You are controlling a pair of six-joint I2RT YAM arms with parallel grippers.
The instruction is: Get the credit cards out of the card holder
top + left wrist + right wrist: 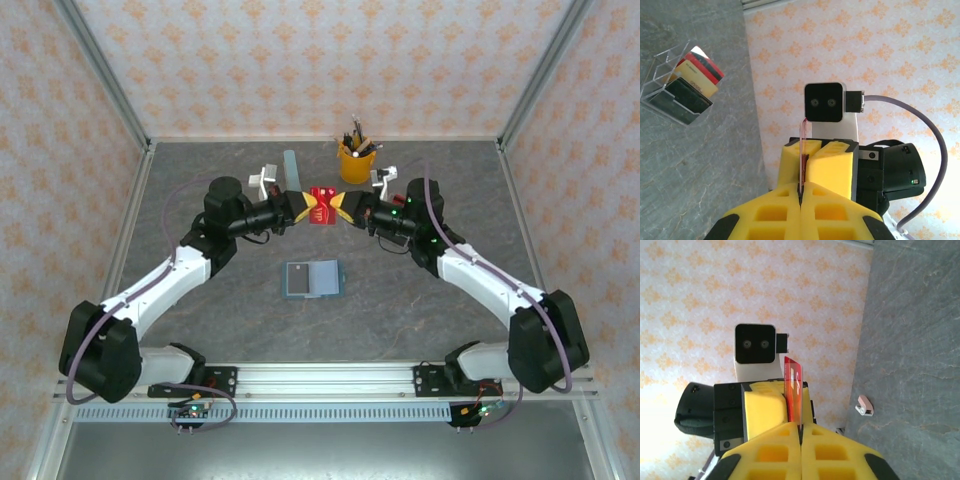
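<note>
The red credit card (321, 207) hangs in mid-air, clamped at opposite ends by the left gripper (307, 207) and the right gripper (336, 207). The card holder (311, 279) lies open nearer the bases. A clear rack (657, 75) holds red, tan and dark cards (696, 80). The yellow cup (357, 165) holds pens (357, 130).

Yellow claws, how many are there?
2: the left gripper on the left and the right gripper on the right, facing each other, both pinching one red card.

White links (150, 285), black joints (100, 350), yellow end effectors (300, 206) (purple cables (943, 150))
</note>
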